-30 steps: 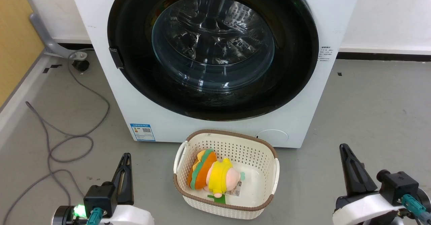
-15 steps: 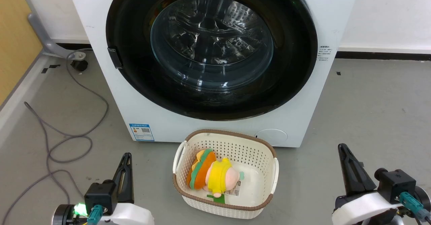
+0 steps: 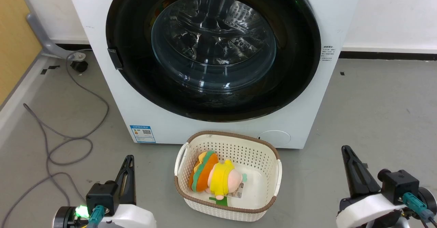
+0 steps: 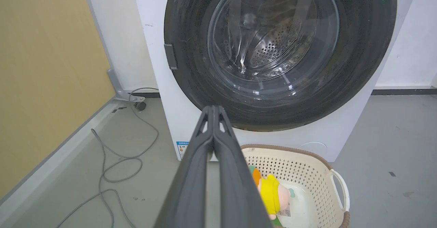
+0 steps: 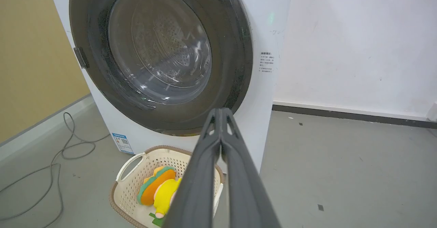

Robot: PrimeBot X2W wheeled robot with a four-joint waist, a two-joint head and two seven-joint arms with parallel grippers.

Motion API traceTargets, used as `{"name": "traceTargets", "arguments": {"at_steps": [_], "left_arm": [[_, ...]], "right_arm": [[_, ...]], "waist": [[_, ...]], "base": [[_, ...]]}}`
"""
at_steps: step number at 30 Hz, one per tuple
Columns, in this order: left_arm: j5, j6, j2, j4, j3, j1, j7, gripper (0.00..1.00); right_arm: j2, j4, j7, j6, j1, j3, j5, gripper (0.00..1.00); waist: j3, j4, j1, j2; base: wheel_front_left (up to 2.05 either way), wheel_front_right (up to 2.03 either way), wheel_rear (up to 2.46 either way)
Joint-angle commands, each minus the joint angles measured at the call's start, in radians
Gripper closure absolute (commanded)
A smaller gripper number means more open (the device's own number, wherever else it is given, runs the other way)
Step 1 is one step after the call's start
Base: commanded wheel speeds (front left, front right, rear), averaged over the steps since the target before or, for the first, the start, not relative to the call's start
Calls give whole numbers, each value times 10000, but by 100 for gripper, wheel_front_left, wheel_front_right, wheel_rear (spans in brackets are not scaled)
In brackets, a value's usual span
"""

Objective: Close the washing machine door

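Here, the washing machine door point(image 3: 213, 50) stands ahead of and above both my grippers, a round glossy black disc facing me square-on, its bulging clear glass window showing the perforated steel drum behind. Being round, it offers no long axis to line up with; what matters is its flat face and which rim would take a push. My left gripper point(image 3: 129, 158) sits low over the floor with its two dark fingers pressed together on nothing. My right gripper point(image 3: 346, 150) is likewise clenched and empty, well off to the other side.

The door's small dark tab point(image 3: 115, 58) lies up and slightly outward from my left gripper, which makes that arm the nearer one for that edge. My right gripper sits out beyond the far side of the white washing machine point(image 3: 153, 118), so the door is up and well inward from it. From both wrist views the black rim appears to lie flush against the white front with no gap that I can make out, so I judge the door already shut, though I cannot tell whether the latch has caught.

Between my grippers and a little ahead sits a cream basket point(image 3: 227, 136) holding a plush toy point(image 3: 213, 176), just beside the machine's base, directly below the door.
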Motion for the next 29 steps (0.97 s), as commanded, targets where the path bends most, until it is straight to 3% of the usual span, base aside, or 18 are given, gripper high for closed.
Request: {"name": "traceTargets", "arguments": {"at_steps": [1, 29], "left_arm": [[76, -25, 5, -42, 30, -180, 42, 100], [145, -201, -26, -160, 112, -281, 634, 100]], "right_arm": [[33, -81, 62, -6, 60, 25, -92, 100], [46, -354, 657, -8, 83, 74, -455, 100]], "waist": [[1, -2, 0, 0], [32, -85, 0, 0]], "base": [[0, 0, 0], [0, 0, 0]]}}
